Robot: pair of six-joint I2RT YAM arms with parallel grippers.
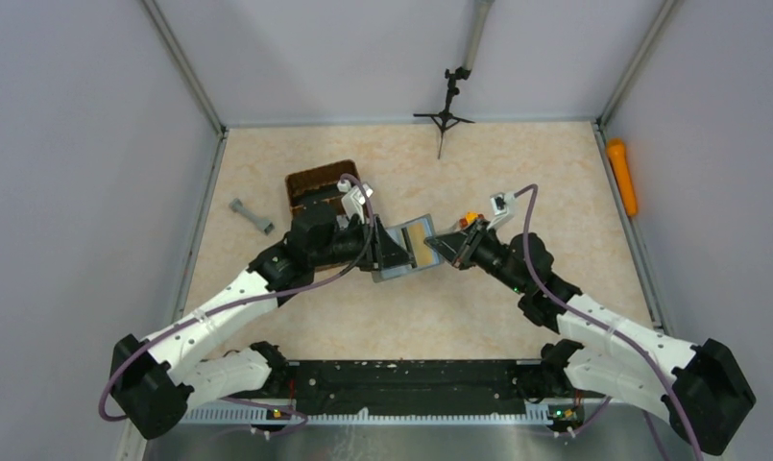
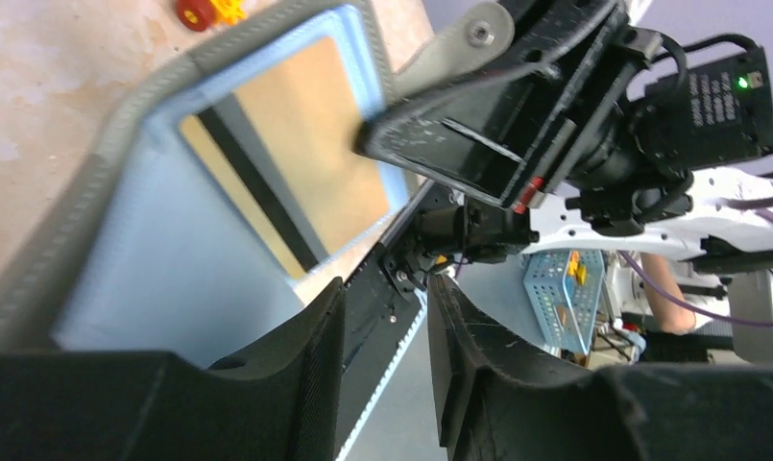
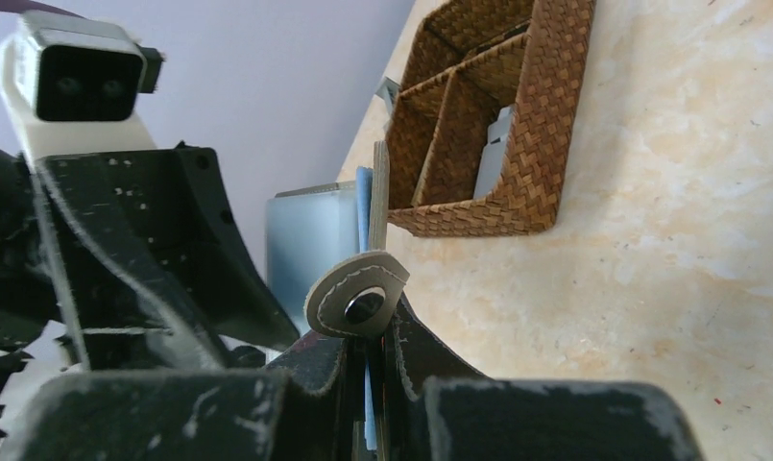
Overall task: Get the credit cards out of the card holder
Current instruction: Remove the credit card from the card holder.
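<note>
Left gripper (image 2: 387,288) is found partly open, and a clear gap is seen between its two black fingers (image 2: 315,365). Nothing is seen inside that gap. It is placed at the left flap of the flat grey folding card holder (image 2: 171,269), with a brown wicker basket (image 1: 317,182) lying on the table (image 1: 555,163) just behind its wrist.

The card holder is spread open between the two grippers over the middle of the table and is tilted up. Whether its lower edge rests on the table cannot be told. Inside its light grey-blue rim a pale tan panel (image 2: 310,144) crossed by a dark stripe is exposed; whether this is a card or a pocket cannot be told.

The right gripper (image 3: 373,346) is closed tight on the right edge of the card holder, just below a grey stitched tab with a metal snap (image 3: 358,298).

A small orange toy with red wheels (image 2: 205,12) is noted on the table just behind the right gripper. An orange cylinder (image 1: 622,178) is recorded beyond the table's right rail.
</note>
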